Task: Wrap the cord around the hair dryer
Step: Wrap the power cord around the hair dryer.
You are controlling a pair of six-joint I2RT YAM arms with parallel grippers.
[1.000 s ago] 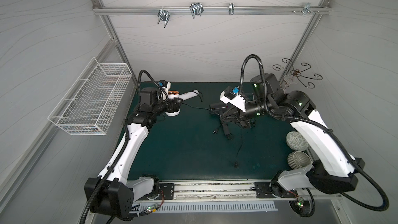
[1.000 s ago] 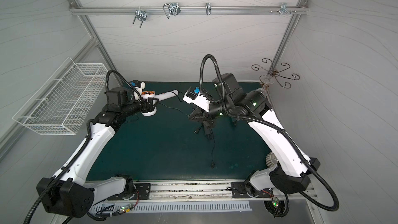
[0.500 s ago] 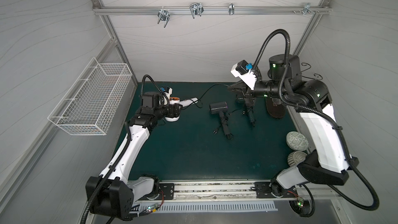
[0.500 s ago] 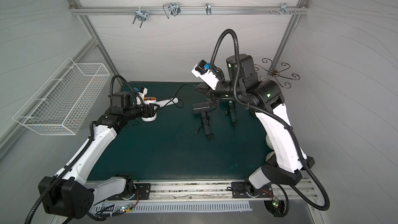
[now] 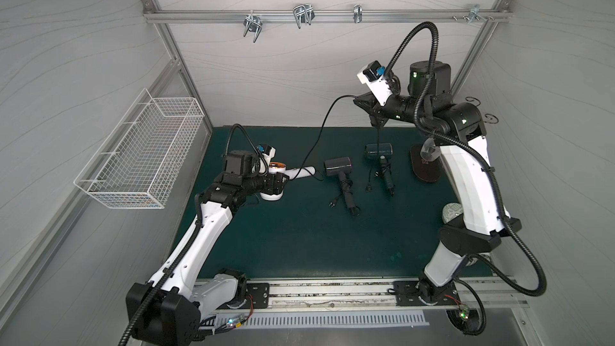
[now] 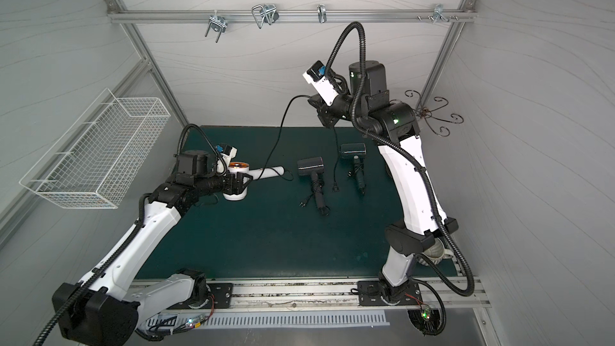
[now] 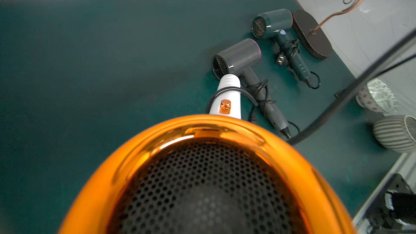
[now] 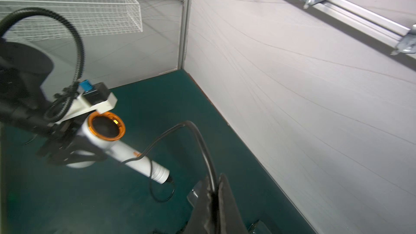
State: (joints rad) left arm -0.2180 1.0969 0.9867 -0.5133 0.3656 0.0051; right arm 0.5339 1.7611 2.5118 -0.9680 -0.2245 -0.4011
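Observation:
A white hair dryer (image 5: 298, 172) with an orange ring (image 7: 202, 129) is held just above the green mat (image 5: 299, 244), its handle pointing to the right. My left gripper (image 5: 276, 185) is shut around its barrel (image 8: 94, 140); in the left wrist view the dryer hides the jaws. The black cord (image 5: 321, 128) crosses the handle (image 7: 227, 95) once and rises from the handle near the barrel to my right gripper (image 5: 358, 101), which is high near the back wall and shut on it (image 8: 215, 187). Beyond the grip the cord hangs down to its plug (image 5: 368, 188) above the mat.
Two dark hair dryers (image 5: 337, 166) (image 5: 377, 149) lie mid-mat with cords wound on their handles. A curled metal stand with a dark oval base (image 5: 424, 169) and patterned bowls (image 5: 451, 213) are at the right. A wire basket (image 5: 139, 151) hangs on the left wall.
My right gripper has risen from low over the mat's middle to high near the back wall, pulling the cord up. The left arm has shifted the dryer slightly.

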